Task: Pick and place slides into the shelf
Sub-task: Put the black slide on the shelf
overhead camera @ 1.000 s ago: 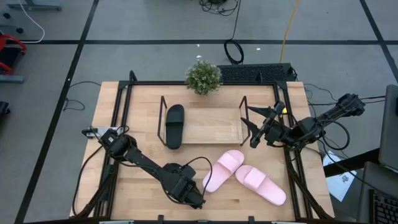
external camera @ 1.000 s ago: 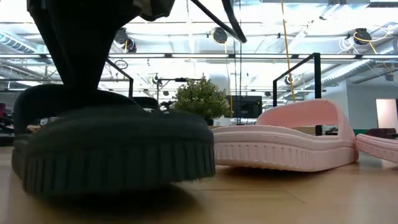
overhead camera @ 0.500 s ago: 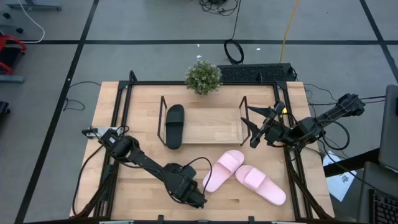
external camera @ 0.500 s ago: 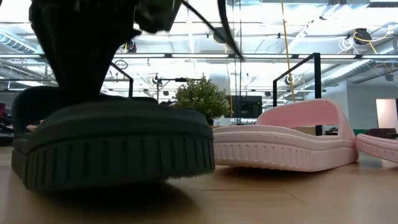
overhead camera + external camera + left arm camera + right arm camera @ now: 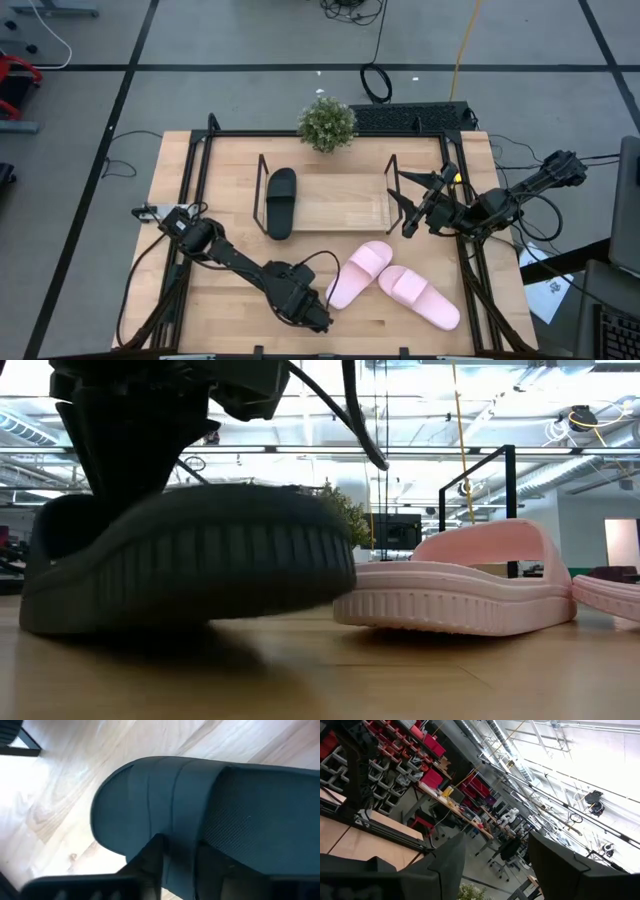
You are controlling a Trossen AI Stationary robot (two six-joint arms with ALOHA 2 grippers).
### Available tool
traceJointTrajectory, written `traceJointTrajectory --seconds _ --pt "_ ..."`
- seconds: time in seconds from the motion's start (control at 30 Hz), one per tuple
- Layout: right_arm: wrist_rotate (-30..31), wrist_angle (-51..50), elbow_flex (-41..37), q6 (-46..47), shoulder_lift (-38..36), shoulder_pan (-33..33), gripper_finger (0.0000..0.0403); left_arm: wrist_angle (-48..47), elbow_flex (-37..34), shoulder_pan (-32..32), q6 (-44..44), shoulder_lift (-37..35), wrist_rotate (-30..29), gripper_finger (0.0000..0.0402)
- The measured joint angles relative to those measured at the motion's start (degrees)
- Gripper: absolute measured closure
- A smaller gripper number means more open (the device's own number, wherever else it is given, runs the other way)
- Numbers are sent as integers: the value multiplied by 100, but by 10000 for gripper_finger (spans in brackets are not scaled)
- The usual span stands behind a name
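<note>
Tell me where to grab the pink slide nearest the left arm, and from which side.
Grip the wide strap of that pink slide, coming straight down from above. The strap arches clear of the sole in the low view, so one finger could probably slip beneath it. The second pink slide lies close on one side, making a sideways approach riskier.

workshop: red parts bins [image 5: 427, 777], ceiling ducts [image 5: 485, 750]

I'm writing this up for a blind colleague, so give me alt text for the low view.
A black sandal fills the left foreground, one end tipped up off the wooden table, with the left gripper on it from above. Beside it a pink sandal lies flat, and the edge of another pink one shows at far right.
</note>
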Motion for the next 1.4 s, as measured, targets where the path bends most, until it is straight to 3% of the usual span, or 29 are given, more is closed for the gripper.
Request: traceJointTrajectory --seconds 0.23,0.4,0.57,0.83,1.4 --pt "0 -2 0 2 0 0 197 -31 -4 0 71 11 -102 395" --pt "0 -2 0 2 -1 0 197 -103 29 -3 128 14 -36 398" --pt "0 0 0 2 -2 0 197 -407 534 -88 261 56 -72 400" --pt "0 4 0 2 0 0 197 -356 1515 -254 768 -13 -862 401" --pt "0 678 0 -311 -2 0 197 -368 1711 182 3250 -282 -2050 401"
